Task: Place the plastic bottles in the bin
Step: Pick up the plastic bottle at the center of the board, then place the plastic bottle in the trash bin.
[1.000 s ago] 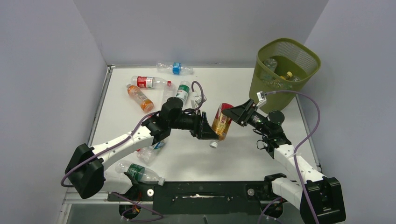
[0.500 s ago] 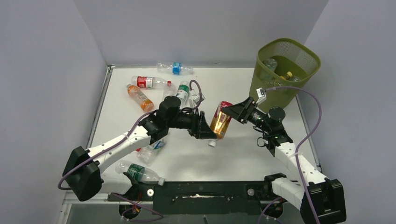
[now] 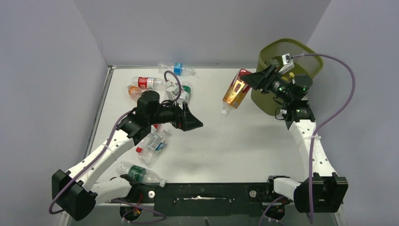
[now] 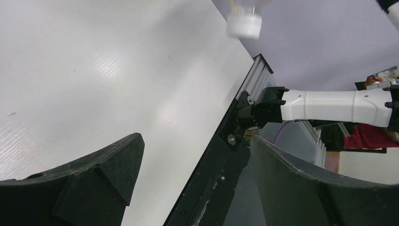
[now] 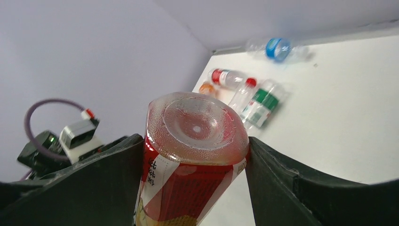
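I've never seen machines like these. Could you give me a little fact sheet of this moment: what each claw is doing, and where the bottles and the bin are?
Right gripper: shut on the amber bottle, gripped near its base, cap pointing down
Held bottle's place: lifted off the table, beside the bin, not over its rim
Left gripper: open, holding nothing
Bottles lying on the table: at least six, among them a blue-labelled bottle at the far edge and a green-labelled bottle near the arm bases
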You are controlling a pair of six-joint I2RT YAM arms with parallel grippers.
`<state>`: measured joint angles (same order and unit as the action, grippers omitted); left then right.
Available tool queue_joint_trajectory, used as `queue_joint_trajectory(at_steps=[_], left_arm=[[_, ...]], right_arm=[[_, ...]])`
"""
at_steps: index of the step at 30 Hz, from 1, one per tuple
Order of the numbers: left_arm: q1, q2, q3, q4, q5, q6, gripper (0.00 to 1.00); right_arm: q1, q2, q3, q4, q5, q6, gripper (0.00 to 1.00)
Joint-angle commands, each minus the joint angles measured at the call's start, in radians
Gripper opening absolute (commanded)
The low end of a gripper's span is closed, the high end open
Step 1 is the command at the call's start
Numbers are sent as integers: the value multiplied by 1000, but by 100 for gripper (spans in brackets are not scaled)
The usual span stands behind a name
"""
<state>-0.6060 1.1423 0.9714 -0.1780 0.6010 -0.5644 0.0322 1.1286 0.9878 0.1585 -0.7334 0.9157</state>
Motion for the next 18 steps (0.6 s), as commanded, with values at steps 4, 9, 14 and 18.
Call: queue_joint_trajectory(at_steps=[4, 9, 14, 18], left_arm=[[36, -59, 52, -64, -21, 74, 84], [45, -82, 41, -93, -23, 93, 84], [59, -122, 29, -148, -30, 129, 85], [70, -139, 22, -170, -31, 148, 85]], right_arm=[[-176, 162, 404, -135, -19, -131, 60], [-225, 274, 626, -203, 93, -195, 60], [-243, 346, 762, -211, 181, -224, 61], [-249, 389, 847, -253, 295, -305, 61]])
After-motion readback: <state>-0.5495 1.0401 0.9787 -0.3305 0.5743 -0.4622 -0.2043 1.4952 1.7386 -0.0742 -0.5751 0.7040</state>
